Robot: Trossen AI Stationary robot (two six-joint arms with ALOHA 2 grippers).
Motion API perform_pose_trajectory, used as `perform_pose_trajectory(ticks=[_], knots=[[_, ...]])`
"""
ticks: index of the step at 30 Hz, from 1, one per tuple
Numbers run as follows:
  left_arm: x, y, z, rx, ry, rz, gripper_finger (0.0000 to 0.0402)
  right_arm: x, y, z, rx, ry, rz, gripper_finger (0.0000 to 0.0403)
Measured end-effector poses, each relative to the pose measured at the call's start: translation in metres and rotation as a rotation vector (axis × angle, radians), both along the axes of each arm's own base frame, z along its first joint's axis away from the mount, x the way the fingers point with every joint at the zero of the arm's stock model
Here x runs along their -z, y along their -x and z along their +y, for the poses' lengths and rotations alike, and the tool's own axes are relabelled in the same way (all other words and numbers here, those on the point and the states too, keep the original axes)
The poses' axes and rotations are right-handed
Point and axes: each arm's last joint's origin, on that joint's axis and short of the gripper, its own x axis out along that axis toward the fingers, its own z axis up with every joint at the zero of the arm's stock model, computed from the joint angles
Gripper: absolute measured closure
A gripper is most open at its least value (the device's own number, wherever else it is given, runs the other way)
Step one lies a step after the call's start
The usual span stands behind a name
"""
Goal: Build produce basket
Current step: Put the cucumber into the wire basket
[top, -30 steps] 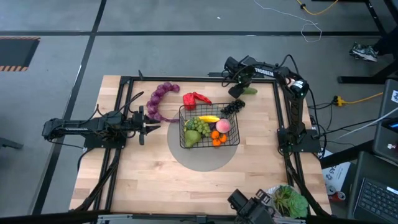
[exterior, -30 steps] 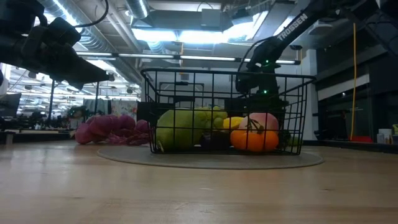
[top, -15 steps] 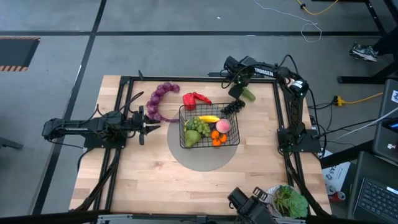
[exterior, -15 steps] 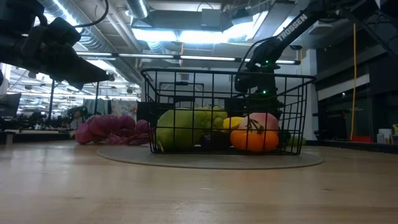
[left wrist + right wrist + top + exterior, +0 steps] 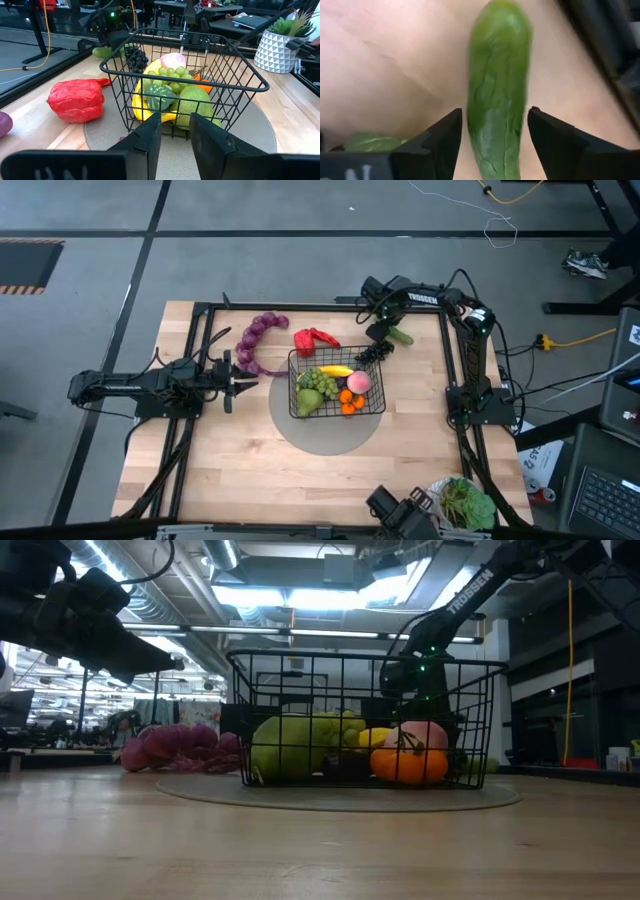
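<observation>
right end effector [image 5: 492,137] fingers parted, straddling cucumber [image 5: 497,85], gaps both sides; left end effector [image 5: 175,137] narrowly parted, empty.

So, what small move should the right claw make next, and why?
Probably close on the cucumber. In the right wrist view the right claw is open with one finger on each side of the cucumber, gaps showing on both sides, so nothing is gripped yet. The cucumber lies on the table, outside the basket.

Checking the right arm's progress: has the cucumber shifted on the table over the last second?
Yes. The cucumber has slid slightly nearer the basket, between the right gripper's open fingers.
</observation>
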Motion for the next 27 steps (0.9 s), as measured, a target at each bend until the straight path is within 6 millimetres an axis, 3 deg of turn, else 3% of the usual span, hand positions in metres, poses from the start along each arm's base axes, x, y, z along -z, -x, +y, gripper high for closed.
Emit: perform_pose_trajectory(ticks=[5,13,16,22,27], knots=[[0.000,0.000,0.000,0.000,0.000,0.000,0.0305,-0.001,-0.002,0.002,0.059,0.012,-0.009,0.0192],[0.000,0.000,0.000,0.000,0.000,0.000,0.0305,-0.002,-0.003,0.003,0.057,-0.009,-0.030,0.0329],[0.000,0.000,0.000,0.000,0.000,0.000,0.0305,-0.004,-0.003,0.003,0.042,-0.011,-0.012,0.0331],[0.000,0.000,0.000,0.000,0.000,0.000,0.0305,-0.033,-0.014,0.003,0.022,0.039,0.038,0.0331],[0.000,0.000,0.000,0.000,0.000,0.000,0.0305,-0.074,-0.041,0.007,-0.052,0.112,-0.055,0.0331]])
